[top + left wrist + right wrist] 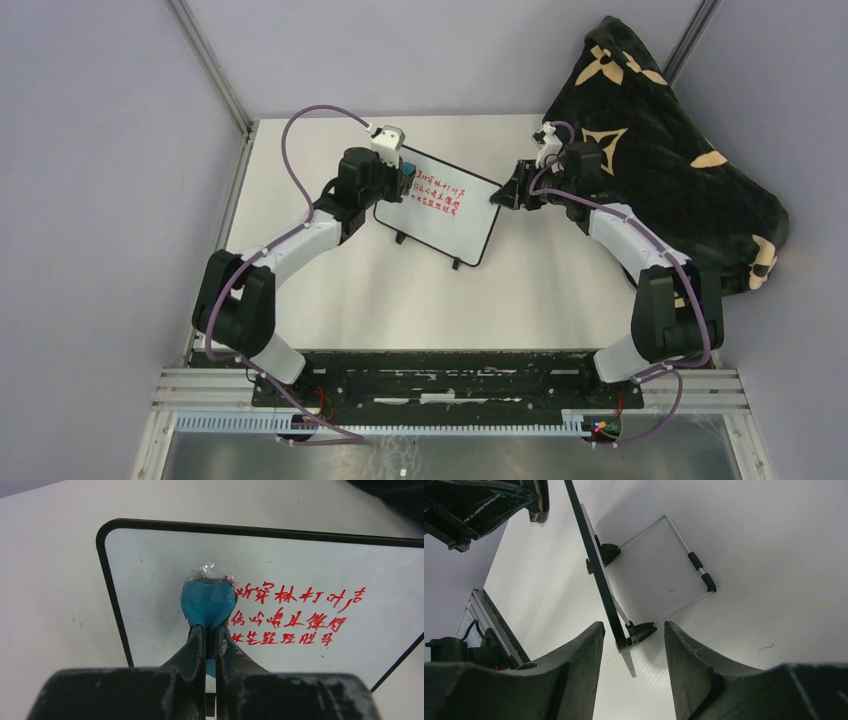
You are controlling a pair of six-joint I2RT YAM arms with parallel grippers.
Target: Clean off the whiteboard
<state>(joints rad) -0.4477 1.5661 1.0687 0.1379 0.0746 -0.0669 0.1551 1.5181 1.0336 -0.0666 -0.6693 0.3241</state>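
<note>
Two claws flank the whiteboard (437, 205), which stands propped near the centre of the bench (400, 300) in the overhead view. The left claw (210, 629) is clamped on a blue pad (207, 602) held in front of the board's face, just left of the red handwriting (295, 615). The right claw (633, 627) has its jaws apart, straddling the board's edge with a gap on either side.

The left gripper (210, 630) pinches a blue pad (207, 602), its jaws closed tight. The pad's tip, capped with crinkled clear film, hovers in front of the whiteboard (150, 580) just beside three lines of red handwriting (295, 615). The black-framed board stands on a white surface (50, 580).
</note>
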